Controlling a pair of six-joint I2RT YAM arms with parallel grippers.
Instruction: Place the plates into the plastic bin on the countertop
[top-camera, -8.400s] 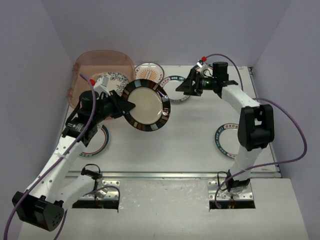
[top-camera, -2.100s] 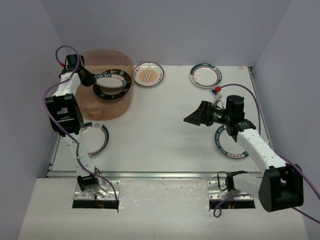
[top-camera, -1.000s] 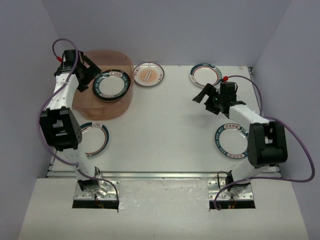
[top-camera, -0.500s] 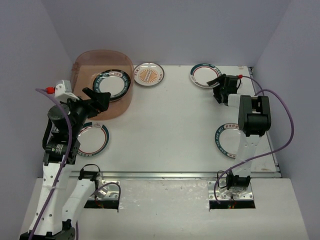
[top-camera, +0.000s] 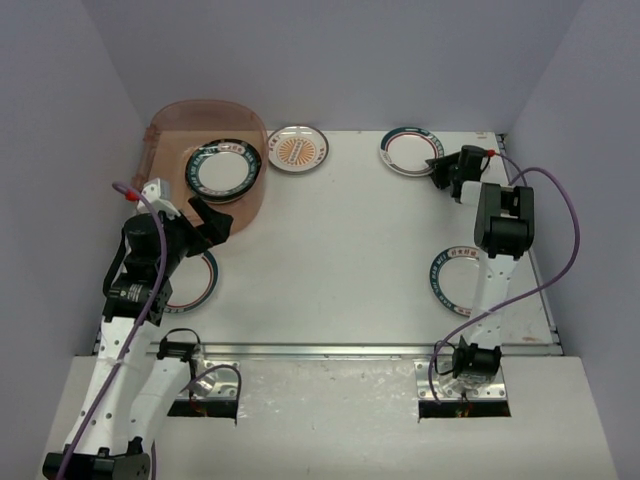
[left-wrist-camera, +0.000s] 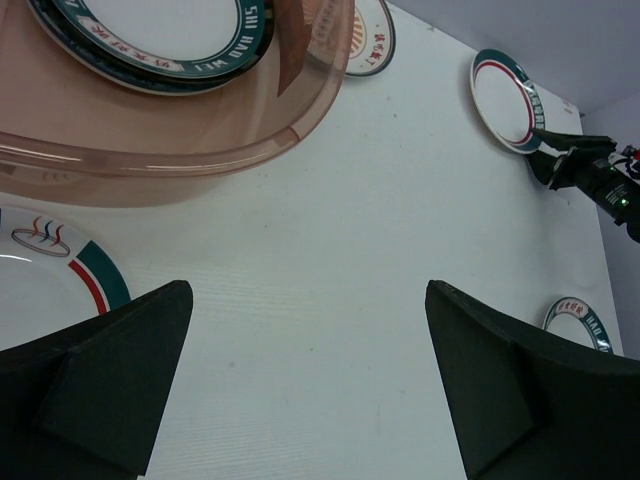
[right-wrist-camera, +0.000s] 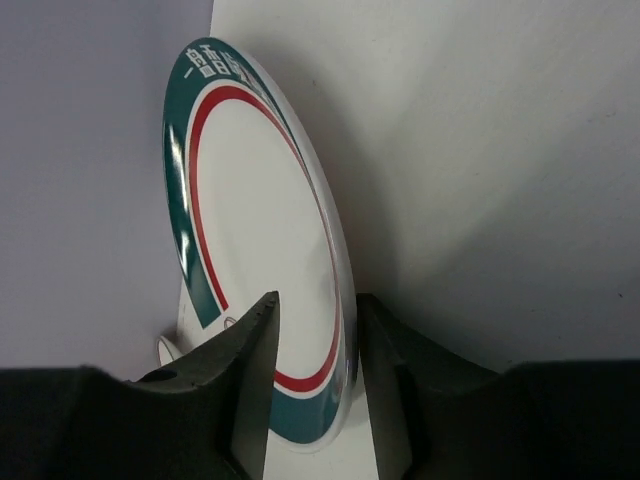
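A white plate with a teal and red rim (top-camera: 408, 150) lies at the far right of the countertop (top-camera: 330, 260). My right gripper (top-camera: 437, 165) has closed on its near rim: in the right wrist view one finger sits under the plate (right-wrist-camera: 260, 200) and the other over its face, gripper (right-wrist-camera: 315, 300). The plastic bin (top-camera: 170, 130) stands at the far left with a dark-rimmed plate (top-camera: 222, 170) on top inside it. My left gripper (top-camera: 205, 222) hangs open and empty over bare table in front of the bin (left-wrist-camera: 200, 150), gripper (left-wrist-camera: 308, 290).
An orange sunburst plate (top-camera: 298, 149) lies beside the bin. A teal-rimmed plate (top-camera: 195, 282) rests at the near left under the left arm, and another plate (top-camera: 462, 282) at the near right. Walls close in on both sides and the back.
The right gripper's jaws have narrowed onto the far-right plate's rim. The left arm has drawn back from the bin toward the near left and opened.
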